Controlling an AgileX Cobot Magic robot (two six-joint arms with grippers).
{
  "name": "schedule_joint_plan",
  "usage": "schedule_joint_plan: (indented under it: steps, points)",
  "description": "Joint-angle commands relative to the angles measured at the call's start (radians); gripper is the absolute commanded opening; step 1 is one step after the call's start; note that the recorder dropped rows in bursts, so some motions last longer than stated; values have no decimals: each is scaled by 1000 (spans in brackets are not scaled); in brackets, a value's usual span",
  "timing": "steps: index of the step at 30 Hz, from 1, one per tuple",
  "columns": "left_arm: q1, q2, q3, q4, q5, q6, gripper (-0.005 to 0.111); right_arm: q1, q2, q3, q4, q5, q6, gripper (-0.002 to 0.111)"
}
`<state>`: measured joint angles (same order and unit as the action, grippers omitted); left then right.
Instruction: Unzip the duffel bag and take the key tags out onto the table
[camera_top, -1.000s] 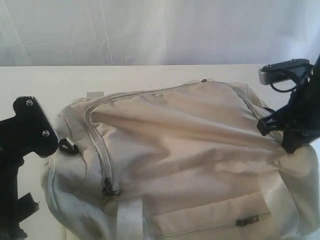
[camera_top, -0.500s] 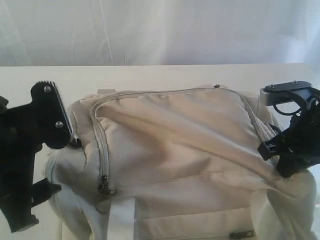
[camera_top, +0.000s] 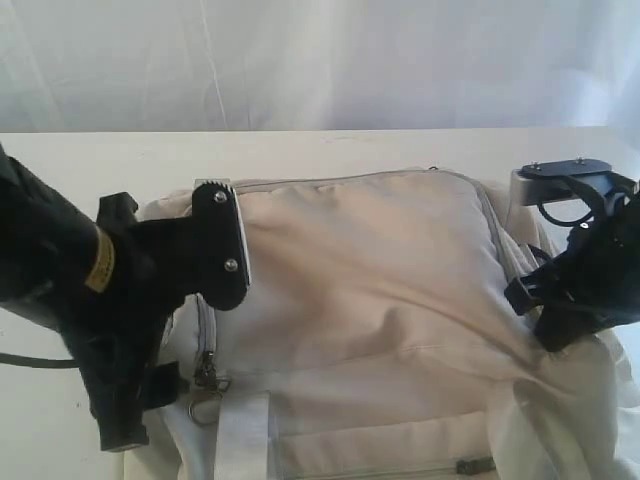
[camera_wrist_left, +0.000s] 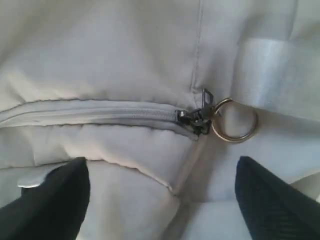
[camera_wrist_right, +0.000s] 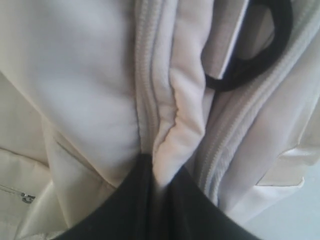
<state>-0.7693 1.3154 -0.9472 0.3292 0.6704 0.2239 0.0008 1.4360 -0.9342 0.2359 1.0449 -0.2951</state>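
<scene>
No legible text, brand or number. The yellow label (camera_top: 100, 266) on the left arm (camera_top: 55, 262) bears markings too blurred to read.

the white table (camera_top: 300, 150) carries the cream duffel bag (camera_top: 380, 280), lying flat.

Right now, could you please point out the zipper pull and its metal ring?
zipper pull (camera_wrist_left: 194, 119), left wrist view, slider body.
metal ring (camera_wrist_left: 234, 140), left wrist view, lower rim.
</scene>
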Motion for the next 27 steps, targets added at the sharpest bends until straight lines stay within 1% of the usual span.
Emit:
schedule_joint_plan:
  steps: [1, 3, 4, 5, 6, 7, 8, 9, 11, 13, 16, 18, 20, 22, 24, 27]
  points:
    - [-1, 54, -2, 82, 63, -40, 80, -1, -4, 4, 37, 6, -17, 0]
    - [-1, 68, -2, 128, 83, -85, 75, -1, -4, 4, 39, 6, -17, 0]
    - [-1, 70, -2, 146, 83, -118, 64, -1, -4, 4, 39, 6, -19, 0]
    - [-1, 70, -2, 146, 79, -124, 55, -1, -4, 4, 39, 6, -19, 0]
    - [-1, 70, -2, 144, 82, -124, 36, -1, -4, 4, 39, 6, -19, 0]
    - [-1, 70, -2, 144, 87, -124, 25, -1, -4, 4, 39, 6, -19, 0]
    - [-1, 68, -2, 144, 98, -124, 4, -1, -4, 4, 39, 6, -19, 0]
    - [-1, 68, -3, 144, 108, -119, 0, -1, -4, 4, 39, 4, -19, 0]
    - [-1, 46, -13, 141, 136, -119, 0, -1, -4, 4, 39, -1, -19, 0]
    - [-1, -17, -40, 141, 163, -115, 0, -1, -4, 4, 39, -9, -19, 0]
    - [-1, -109, -60, 143, 163, -108, 0, -1, -4, 4, 41, -22, -19, 0]
    - [1, -160, -60, 155, 185, -52, 0, -1, -4, 4, 43, -24, -19, 0]
    - [29, -181, -60, 158, 198, -43, 0, -1, -4, 4, 54, -35, -37, 0]
    - [61, -187, -60, 156, 214, -41, 0, -1, -4, 4, 108, -73, -109, 1]
    - [92, -189, -60, 145, 222, -41, 0, -1, -4, 3, 173, -94, -190, 5]
    - [117, -191, -36, 101, 209, -5, 0, -1, -4, -19, 199, -80, -285, 19]
